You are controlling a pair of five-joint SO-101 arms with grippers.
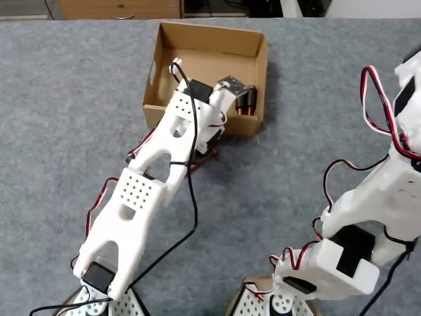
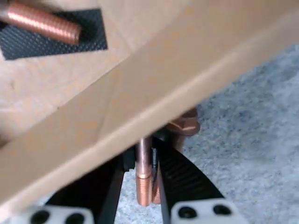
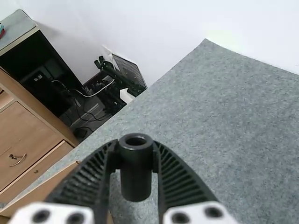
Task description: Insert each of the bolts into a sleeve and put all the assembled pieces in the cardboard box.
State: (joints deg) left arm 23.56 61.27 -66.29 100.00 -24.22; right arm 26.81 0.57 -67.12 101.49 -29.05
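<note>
The main risk is the box (image 1: 210, 31): the left jaws are still part open around a bare bolt (image 2: 143, 186) just beside the outside of its near wall (image 2: 154, 88); whether they touch I cannot tell. A push forward, or a lift that is not straight, would likely catch bolt or jaws on the cardboard, twisting the bolt between the jaws or shoving the box along the surface (image 1: 66, 99); the bolt still lies loose and unassembled. The sleeve (image 3: 135, 179) is pinched in the right jaws, open end showing, well apart from the bolt; a slight tilt of either at mating would probably jam the thread at the mouth. The left arm (image 1: 141, 197) stretches from its base to the box, wrist low; the right arm (image 1: 368, 197) is folded near its base, wrist raised above the surface. Finished pieces (image 1: 246, 100) lie in the box's corner.
</note>
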